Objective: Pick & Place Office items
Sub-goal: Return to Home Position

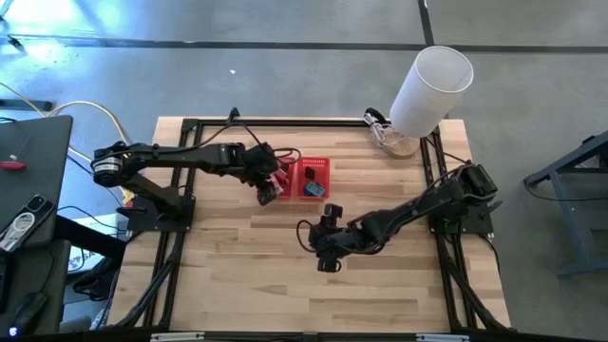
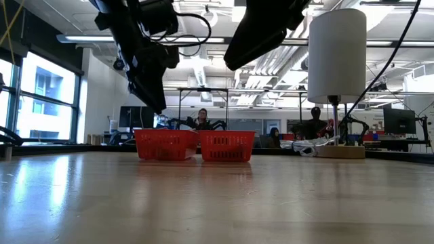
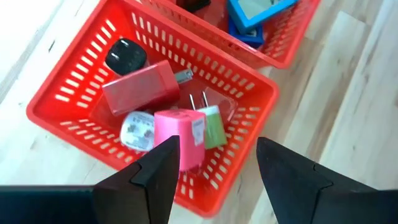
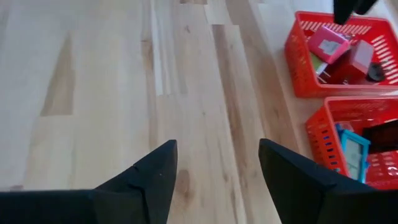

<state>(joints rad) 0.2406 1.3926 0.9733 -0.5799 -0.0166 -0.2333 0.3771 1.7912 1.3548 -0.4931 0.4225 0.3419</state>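
Dark left tool half open, empty, over basket

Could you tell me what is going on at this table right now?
The left gripper hangs open above the red basket, holding nothing. The compartment below it holds a pink adapter, a red-pink charger, a green plug, a black plug and a pale plug. The other holds a teal clock and a dark blue item. The right gripper is open and empty over bare table.
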